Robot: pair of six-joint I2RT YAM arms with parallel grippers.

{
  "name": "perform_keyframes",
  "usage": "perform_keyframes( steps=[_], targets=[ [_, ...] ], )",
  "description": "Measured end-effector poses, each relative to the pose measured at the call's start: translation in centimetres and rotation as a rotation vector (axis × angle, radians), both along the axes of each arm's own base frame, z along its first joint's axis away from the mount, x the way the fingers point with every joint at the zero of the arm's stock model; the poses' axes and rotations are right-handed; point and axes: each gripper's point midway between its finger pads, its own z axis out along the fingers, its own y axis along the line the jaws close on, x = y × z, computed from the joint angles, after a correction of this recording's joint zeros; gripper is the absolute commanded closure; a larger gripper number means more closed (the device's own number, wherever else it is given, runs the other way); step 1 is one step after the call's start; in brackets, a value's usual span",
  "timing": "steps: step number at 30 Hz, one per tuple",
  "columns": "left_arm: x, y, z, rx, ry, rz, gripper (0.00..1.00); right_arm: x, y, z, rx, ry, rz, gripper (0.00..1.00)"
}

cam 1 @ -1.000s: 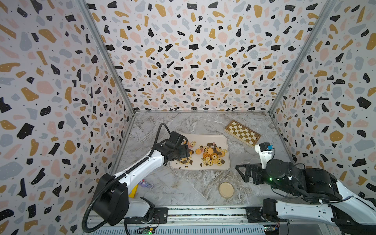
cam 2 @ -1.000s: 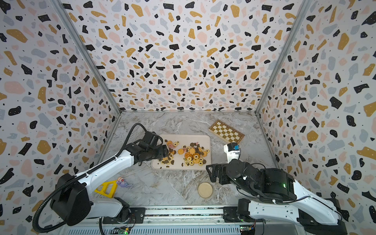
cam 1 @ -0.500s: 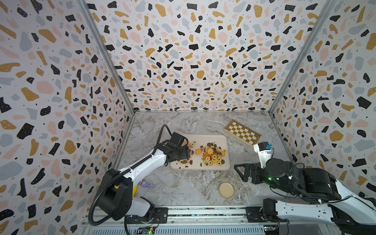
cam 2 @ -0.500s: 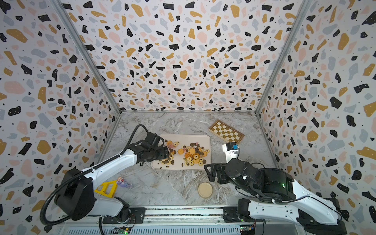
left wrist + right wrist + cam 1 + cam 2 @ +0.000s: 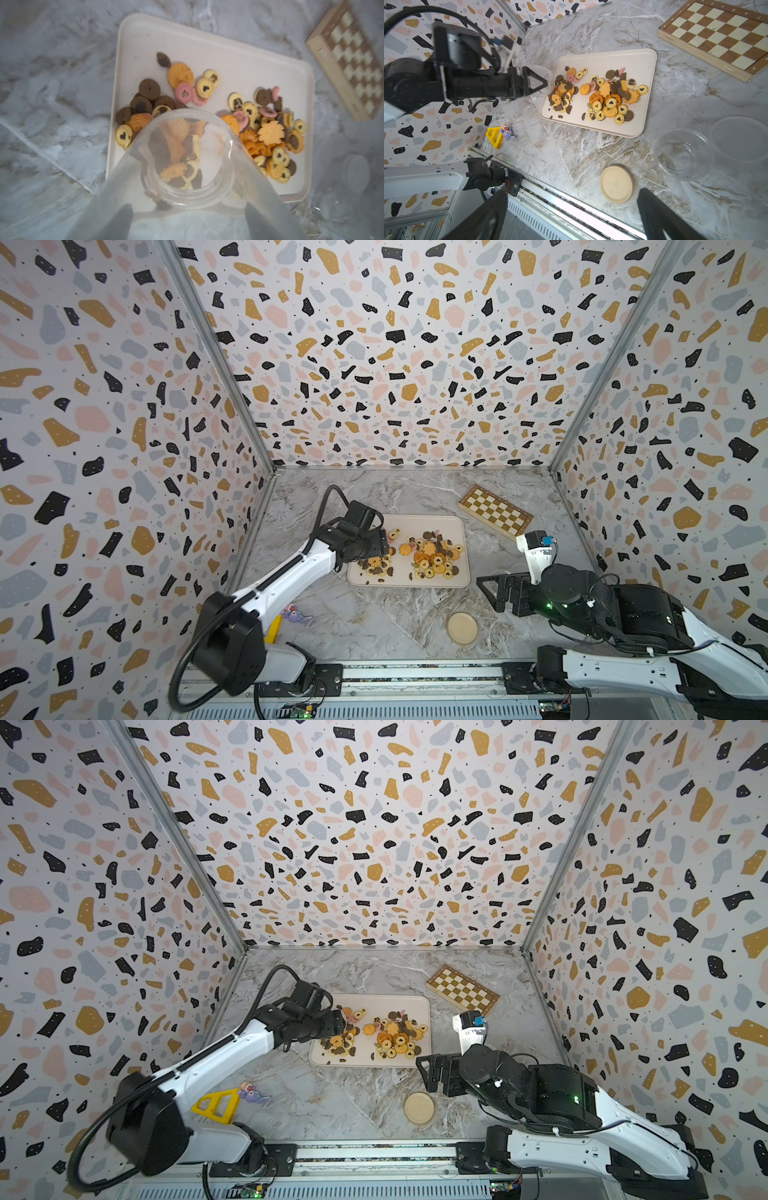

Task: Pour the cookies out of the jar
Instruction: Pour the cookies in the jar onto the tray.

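Clear jar (image 5: 209, 158) blurs some cookies (image 5: 270, 133) seen through it

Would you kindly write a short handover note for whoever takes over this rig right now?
Left end effector: shut on the clear jar, tipped with its mouth low over the side of the cream tray nearest the left arm.
Right end effector: open, empty, above the table near the beige round lid.
Cookies: two heaps on the tray.
Done: jar open, many cookies poured.
Left: some cookies show through the jar in the left wrist view; whether they are inside it is unclear. Probably tip it further until empty, then set it down.
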Motion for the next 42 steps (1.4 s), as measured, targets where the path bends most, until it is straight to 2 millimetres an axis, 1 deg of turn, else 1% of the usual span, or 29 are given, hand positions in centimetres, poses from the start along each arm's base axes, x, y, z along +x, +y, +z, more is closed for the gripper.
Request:
perform_keyframes(
  steps=[1, 2, 3, 4, 8, 11, 15, 17, 19, 21, 26, 29, 32, 34, 36, 38, 40, 42],
  targets=[
    [-0.1, -0.1, -1.4, 0.029, 0.041, -0.012, 1.00, 0.0, 0.1, -0.1, -0.006, 0.000, 0.001, 0.01],
    [-0.3, 0.0, -2.3, 0.050, 0.071, -0.023, 1.00, 0.1, 0.2, -0.2, -0.011, 0.001, 0.002, 0.01],
    [-0.7, 0.2, -3.1, 0.081, 0.112, -0.035, 1.00, 0.1, 0.3, -0.3, -0.017, 0.003, 0.002, 0.01],
    [-1.0, 0.3, -3.4, 0.101, 0.139, -0.048, 1.00, 0.1, 0.4, -0.4, -0.021, 0.004, 0.001, 0.01],
    [-0.6, 0.0, -2.3, 0.113, 0.132, -0.080, 1.00, 0.2, 0.5, -0.4, -0.022, 0.002, 0.000, 0.01],
    [-0.4, -0.2, -1.5, 0.121, 0.128, -0.103, 1.00, 0.3, 0.6, 0.1, -0.021, -0.004, 0.002, 0.01],
    [-0.3, 0.1, -0.4, 0.139, 0.086, -0.118, 1.00, 0.7, 0.9, 2.1, -0.006, -0.026, 0.001, 0.01],
    [-0.6, 0.5, -0.1, 0.146, 0.104, -0.121, 1.00, 0.9, 1.1, 3.0, 0.002, -0.039, 0.001, 0.01],
    [-0.3, 0.2, 0.1, 0.160, 0.115, -0.137, 1.00, 1.0, 1.3, 3.4, 0.005, -0.046, 0.003, 0.01],
    [0.0, -0.1, 0.2, 0.169, 0.101, -0.148, 1.00, 1.0, 1.3, 3.3, -0.001, -0.049, 0.004, 0.01],
    [-0.5, -0.7, 0.2, 0.179, 0.122, -0.179, 1.00, 1.1, 1.3, 2.7, -0.015, -0.045, 0.005, 0.01],
    [-0.2, -1.0, 0.9, 0.169, 0.107, -0.185, 1.00, 1.1, 1.1, 2.3, -0.022, -0.042, 0.004, 0.01],
    [0.0, -0.8, 1.7, 0.131, 0.039, -0.163, 1.00, 1.1, 0.9, 2.4, -0.014, -0.044, -0.002, 0.01],
    [-0.9, -0.3, 0.7, 0.102, 0.067, -0.154, 1.00, 1.1, 0.8, 2.5, -0.011, -0.045, -0.004, 0.01],
    [-1.8, 0.1, -0.9, 0.118, 0.136, -0.156, 1.00, 1.1, 0.7, 2.6, -0.008, -0.047, -0.006, 0.01],
    [-2.1, 0.6, -1.5, 0.130, 0.155, -0.150, 1.00, 1.2, 0.7, 2.6, -0.008, -0.046, -0.007, 0.01],
    [-2.0, 0.6, -0.6, 0.127, 0.139, -0.148, 1.00, 1.2, 0.6, 2.6, -0.008, -0.045, -0.009, 0.01],
    [-1.2, 0.2, 1.6, 0.106, 0.097, -0.149, 1.00, 1.2, 0.6, 2.6, -0.008, -0.045, -0.011, 0.01]
  ],
)
